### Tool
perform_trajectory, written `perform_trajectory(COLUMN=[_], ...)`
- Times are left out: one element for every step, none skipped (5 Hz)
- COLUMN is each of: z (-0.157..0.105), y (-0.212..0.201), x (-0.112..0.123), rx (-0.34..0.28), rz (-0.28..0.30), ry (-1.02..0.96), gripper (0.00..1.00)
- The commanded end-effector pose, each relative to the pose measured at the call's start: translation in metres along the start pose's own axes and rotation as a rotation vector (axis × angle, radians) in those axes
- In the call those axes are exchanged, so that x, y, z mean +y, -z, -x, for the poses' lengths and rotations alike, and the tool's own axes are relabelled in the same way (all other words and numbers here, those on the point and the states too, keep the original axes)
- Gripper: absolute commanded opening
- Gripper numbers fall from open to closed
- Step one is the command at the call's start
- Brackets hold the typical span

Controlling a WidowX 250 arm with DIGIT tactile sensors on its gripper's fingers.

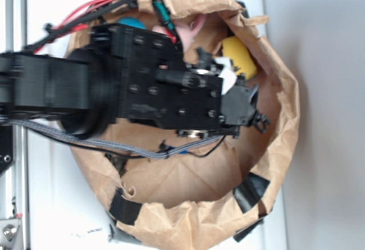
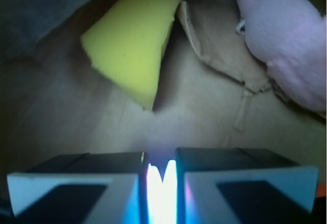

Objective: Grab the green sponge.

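The black robot arm [image 1: 114, 84] reaches over a crumpled brown paper bag [image 1: 279, 141] with its mouth rolled open, standing on a white bench [image 1: 51, 204]; its gripper [image 2: 162, 183] hangs inside the bag, above the paper floor. In the wrist view the jaws stand nearly together, only a thin bright slit between the two grey-edged fingers [image 2: 76, 183], and nothing is held between them. The green sponge [image 2: 134, 37], a soft foam wedge that looks plain yellow, lies on the bag's floor ahead of the jaws and a little to their left in that view, apart from them, its narrow tip pointing back towards them; bare paper lies between the sponge and the fingers. To the right of the sponge in the wrist view, a pale pink plush toy [image 2: 288, 50] rests against the bag's wall, near a torn paper flap. In the exterior view the sponge [image 1: 239, 55] shows just beyond the gripper's end, against the bag's far wall; a teal rounded thing [image 1: 130, 21] peeks out behind the arm.
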State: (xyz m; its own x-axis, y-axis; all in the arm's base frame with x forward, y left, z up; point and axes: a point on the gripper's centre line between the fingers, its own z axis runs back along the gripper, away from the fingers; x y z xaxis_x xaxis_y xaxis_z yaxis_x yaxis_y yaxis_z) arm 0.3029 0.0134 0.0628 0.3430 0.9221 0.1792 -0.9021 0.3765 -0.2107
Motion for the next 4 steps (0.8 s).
perform_trajectory(z=[-0.018, -0.027, -0.033, -0.040], y=[-0.034, -0.015, 0.003, 0.015], x=[0.011, 0.003, -0.002, -0.007], rx=[0.034, 0.000, -0.029, -0.061], rz=[0.081, 0.057, 0.037, 0.035], ry=[0.020, 0.014, 0.009, -0.003], gripper=[0.00, 1.00, 1.00, 1.00])
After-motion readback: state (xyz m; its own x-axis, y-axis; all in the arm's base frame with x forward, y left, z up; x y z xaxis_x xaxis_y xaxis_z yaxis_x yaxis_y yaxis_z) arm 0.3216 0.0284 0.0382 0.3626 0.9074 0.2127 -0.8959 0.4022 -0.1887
